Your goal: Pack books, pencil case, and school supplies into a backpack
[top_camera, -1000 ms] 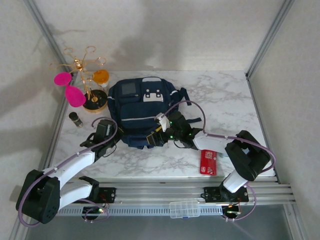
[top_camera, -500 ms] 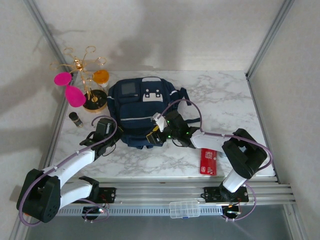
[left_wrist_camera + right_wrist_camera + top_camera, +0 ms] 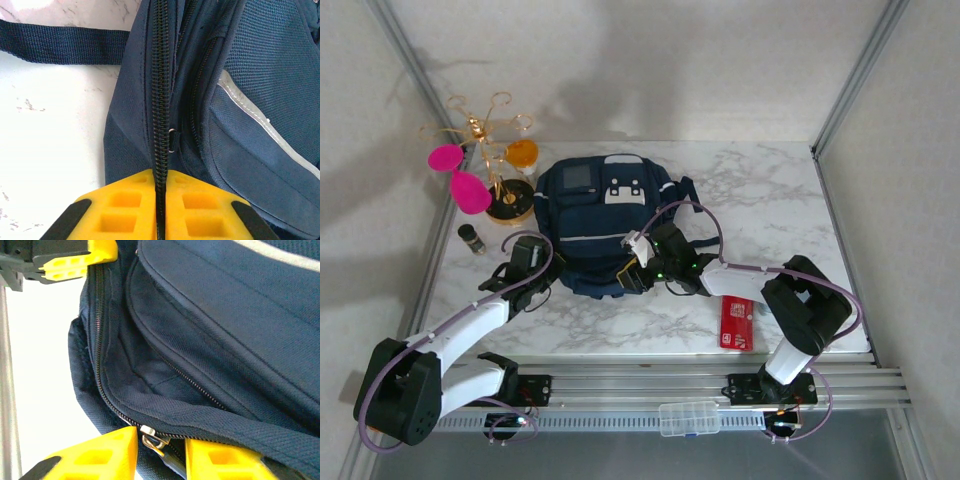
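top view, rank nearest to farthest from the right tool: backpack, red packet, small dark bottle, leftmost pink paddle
1. backpack: the right tool is at its near edge, by the zipper.
2. red packet: to the right, at the table's near edge.
3. small dark bottle: left of the backpack.
4. leftmost pink paddle: far left corner.

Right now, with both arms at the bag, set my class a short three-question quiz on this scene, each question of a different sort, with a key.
1. True or false: the left gripper is clamped on the zip seam of the backpack.
2. What small metal part sits between the fingers of the right gripper?
3. Where does the red packet lie? A) inside the backpack B) on the table, right of the backpack C) on top of the backpack

Key: 1 true. 2 the zip pull. 3 B.
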### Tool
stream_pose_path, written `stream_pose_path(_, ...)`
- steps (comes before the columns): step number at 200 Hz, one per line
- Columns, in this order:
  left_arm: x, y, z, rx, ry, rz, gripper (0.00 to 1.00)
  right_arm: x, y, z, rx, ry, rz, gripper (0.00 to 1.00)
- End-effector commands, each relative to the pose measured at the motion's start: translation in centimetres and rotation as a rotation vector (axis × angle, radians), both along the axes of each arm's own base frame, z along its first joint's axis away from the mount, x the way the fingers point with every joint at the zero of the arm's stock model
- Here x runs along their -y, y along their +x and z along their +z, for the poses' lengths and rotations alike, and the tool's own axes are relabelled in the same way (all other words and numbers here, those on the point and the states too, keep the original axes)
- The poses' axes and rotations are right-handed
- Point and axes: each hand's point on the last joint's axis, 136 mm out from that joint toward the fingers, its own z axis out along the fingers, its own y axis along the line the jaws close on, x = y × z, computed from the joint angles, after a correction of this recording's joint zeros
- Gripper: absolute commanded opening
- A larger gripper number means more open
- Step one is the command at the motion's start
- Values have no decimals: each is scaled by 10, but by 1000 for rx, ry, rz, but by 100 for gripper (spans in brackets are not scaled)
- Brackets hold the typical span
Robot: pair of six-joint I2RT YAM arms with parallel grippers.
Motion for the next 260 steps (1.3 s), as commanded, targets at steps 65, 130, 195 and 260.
stream_pose_path(65,3,10,11,46,-31,0,11,-1,-1,-29,-43,-91,-32,33)
stream_pose_path(130,-1,11,10,45,-26,25,12,13,7,-17,-32,-124,-129,13)
stream_pose_path(195,-14,7,20,68,-33,79,12,41,21,-2,-7,-225,-280,0)
stream_pose_path(260,-13,8,17,72,-52,67,13,41,20,33,-38,-207,-361,0)
